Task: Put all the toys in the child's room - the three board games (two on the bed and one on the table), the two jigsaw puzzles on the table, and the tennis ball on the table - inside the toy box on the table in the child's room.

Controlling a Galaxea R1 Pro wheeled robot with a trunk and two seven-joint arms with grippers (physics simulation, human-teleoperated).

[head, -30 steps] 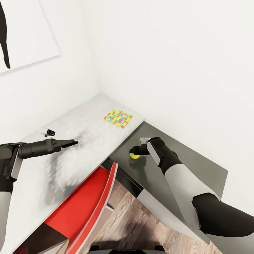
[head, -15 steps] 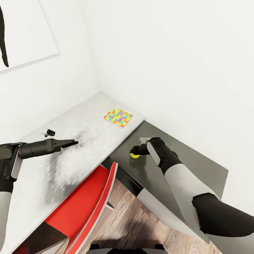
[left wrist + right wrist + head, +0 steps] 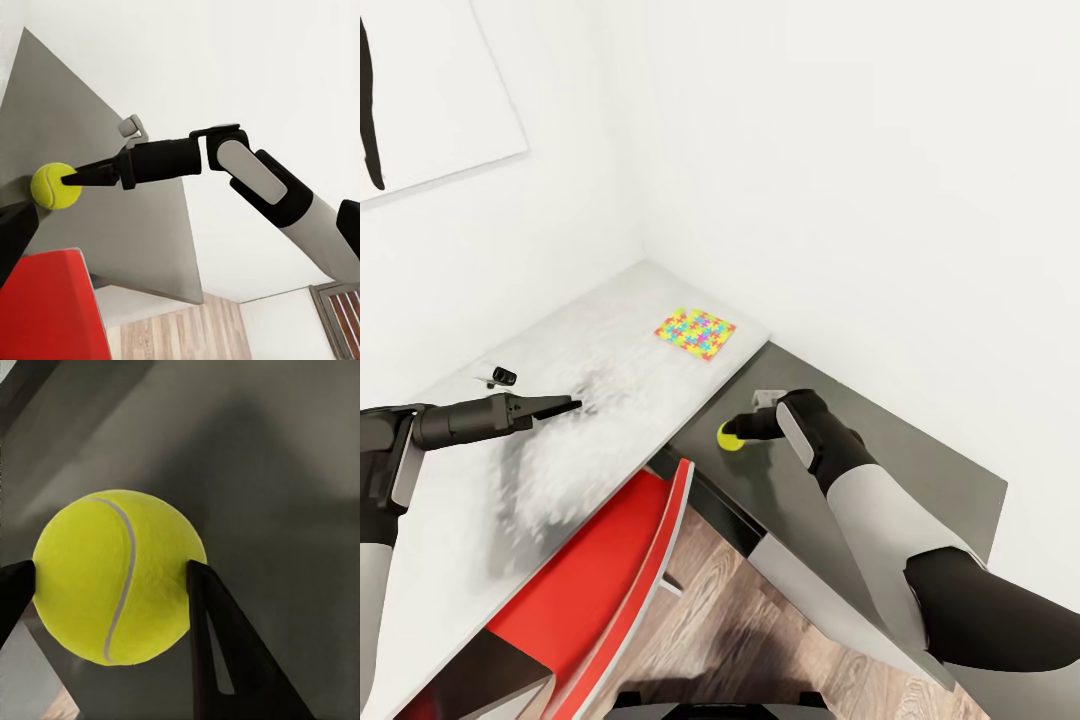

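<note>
Two grippers | right gripper [image 3: 112,577] pinches tennis ball [image 3: 118,576] over table [image 3: 880,450] | left gripper [image 3: 565,406] wide open, empty

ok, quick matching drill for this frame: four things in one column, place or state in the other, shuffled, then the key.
Things:
1. tennis ball
2. jigsaw puzzle
3. left gripper
4. red chair

Place or state:
A. flat on the light-grey table top
B. between the right gripper's fingertips, at the dark-grey section
C. pushed under the table edge
D. over the light-grey top, holding nothing

Pairs: 1-B, 2-A, 3-D, 4-C
</note>
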